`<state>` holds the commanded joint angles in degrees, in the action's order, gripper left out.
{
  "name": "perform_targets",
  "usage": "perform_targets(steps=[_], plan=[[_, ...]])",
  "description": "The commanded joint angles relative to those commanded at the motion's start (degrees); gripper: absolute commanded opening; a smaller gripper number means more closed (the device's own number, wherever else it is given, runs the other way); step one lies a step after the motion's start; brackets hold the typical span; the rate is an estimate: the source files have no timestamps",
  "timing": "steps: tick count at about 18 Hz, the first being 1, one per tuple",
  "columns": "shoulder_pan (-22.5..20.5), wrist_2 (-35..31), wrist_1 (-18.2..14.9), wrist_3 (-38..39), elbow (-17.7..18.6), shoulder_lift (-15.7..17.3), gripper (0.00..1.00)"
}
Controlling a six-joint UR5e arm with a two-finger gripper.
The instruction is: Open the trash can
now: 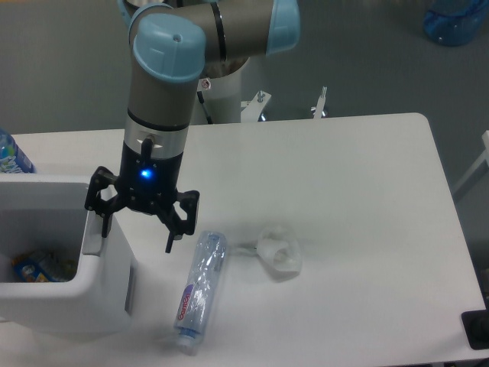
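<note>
Gripper: my gripper spread wide, holding nothing, straddling the right rim.
Trash can: trash can at worktop left edge, top open, cropped left.
Hidden: contents indistinct.
Room: bottle just right.

White trash can, lid open

The large boxy bin with rounded corners stands upright at the table's left edge, partly cut off by the frame. Its top is open, showing a shadowed interior with colourful rubbish at the bottom. A grey strip runs along the right rim.
</note>
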<state>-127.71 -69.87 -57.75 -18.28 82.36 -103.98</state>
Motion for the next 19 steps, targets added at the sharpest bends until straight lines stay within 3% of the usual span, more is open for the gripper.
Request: perform_targets(steps=[4,9,12,16,19], plan=[[-0.61,-4.55,0.00,-0.53,-2.55,1.05,1.00],[-0.88,-21.25,-0.96,-3.52,-2.47,2.29,1.00],[-2.54,-22.50,-1.40,-7.37,-1.94,2.37,1.00],[-4.66,-25.13,-6.06,-17.56,-1.33,3.25,1.00],[-5.97,-25.14,-6.15,-20.57,-0.19,4.57,1.00]])
